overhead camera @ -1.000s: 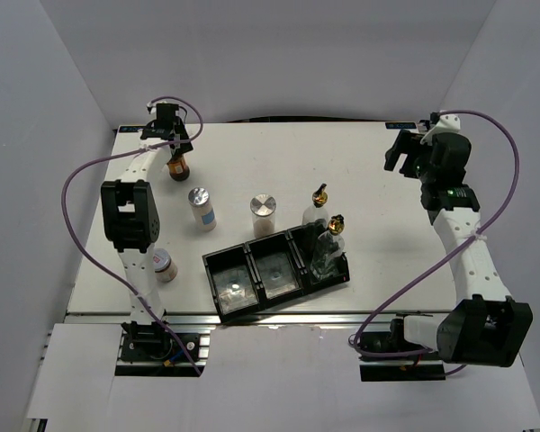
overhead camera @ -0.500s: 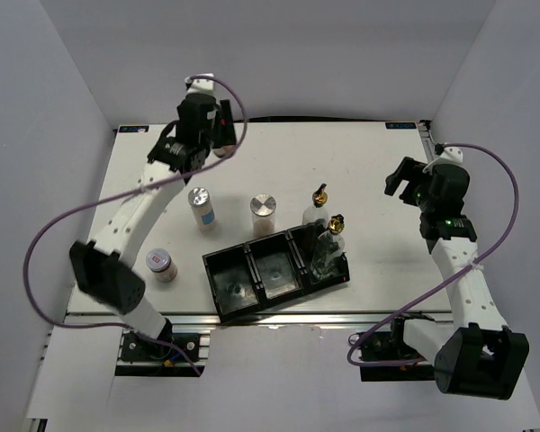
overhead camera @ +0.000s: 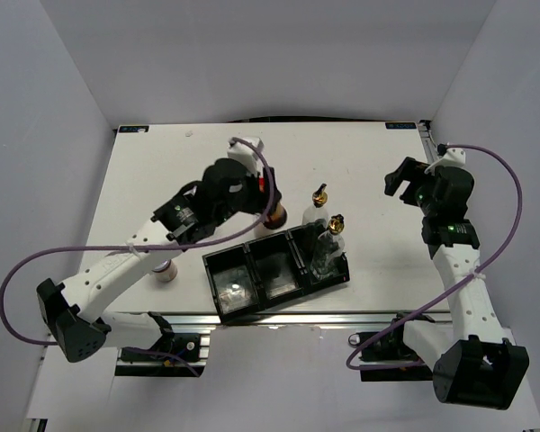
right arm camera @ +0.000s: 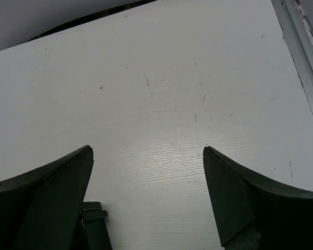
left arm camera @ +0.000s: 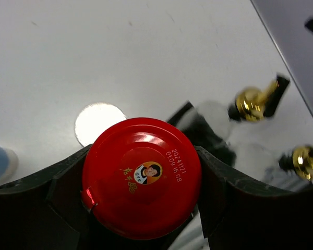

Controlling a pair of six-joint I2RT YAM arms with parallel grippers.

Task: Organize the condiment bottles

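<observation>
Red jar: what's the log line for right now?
left tool: shut on red-lidded jar | jar: near far edge of tray | right tool: open, empty

Bright even light, soft shadows, glare on red-lidded jar [left arm camera: 142,177] (mild)

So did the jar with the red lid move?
Yes. The red-lidded jar, held in the left hand, went rightward and nearer, from far off to the left of the black tray to right by its far edge.

Right pincer [right arm camera: 147,152] spread, seemingly above table [right arm camera: 161,78].
</observation>
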